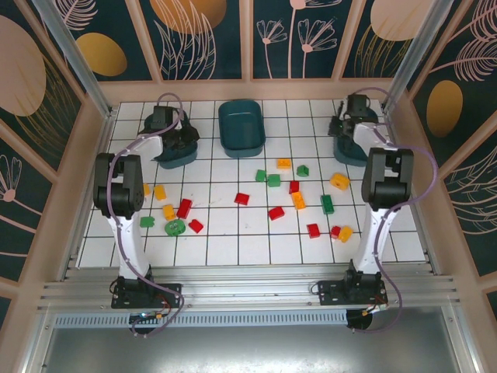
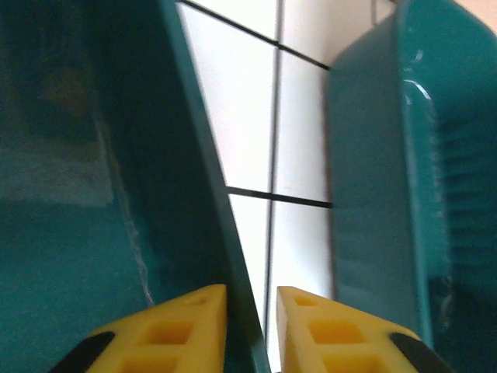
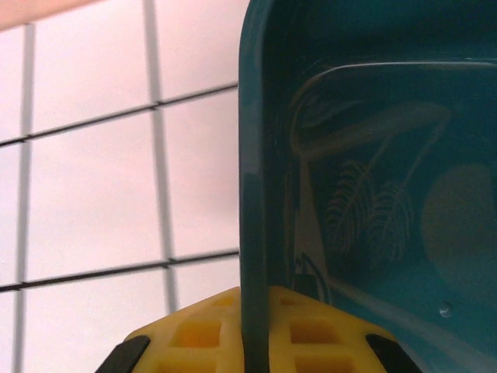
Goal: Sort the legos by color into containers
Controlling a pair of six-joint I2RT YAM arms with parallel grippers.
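Observation:
Three dark teal containers stand along the back of the tiled floor. My left gripper is closing on the right wall of the left container, one yellow finger inside and one outside. My right gripper is shut on the left wall of the right container. Both tubs look empty where their insides show. Legos lie scattered on the floor nearer the arm bases, among them a red one, a green one and a yellow one.
The middle container stands just right of the left one, a narrow strip of floor between them. Patterned wall panels close the back and sides. A metal rail runs along the front by the arm bases.

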